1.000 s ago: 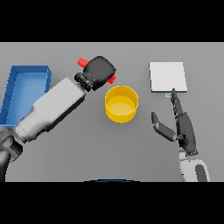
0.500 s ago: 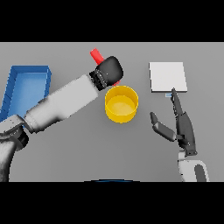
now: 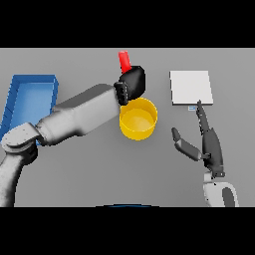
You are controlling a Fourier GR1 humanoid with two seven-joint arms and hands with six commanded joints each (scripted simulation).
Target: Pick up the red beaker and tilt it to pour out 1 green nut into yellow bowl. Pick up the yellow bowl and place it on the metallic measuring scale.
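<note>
The dark left hand (image 3: pixel 133 82) is closed around the smooth red beaker (image 3: pixel 124 61) just behind the round, glossy yellow bowl (image 3: pixel 138 119), while the right hand (image 3: pixel 209 144) rests with straight fingers near the flat, square metallic scale (image 3: pixel 191 87).

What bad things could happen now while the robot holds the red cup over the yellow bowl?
The left hand grips the red beaker at the far rim of the yellow bowl, not over its middle, so a poured nut might land on the table instead. The left forearm also hangs close over the bowl's far-left edge and could nudge it. The right hand waits open near the measuring scale, too far to catch anything.
</note>
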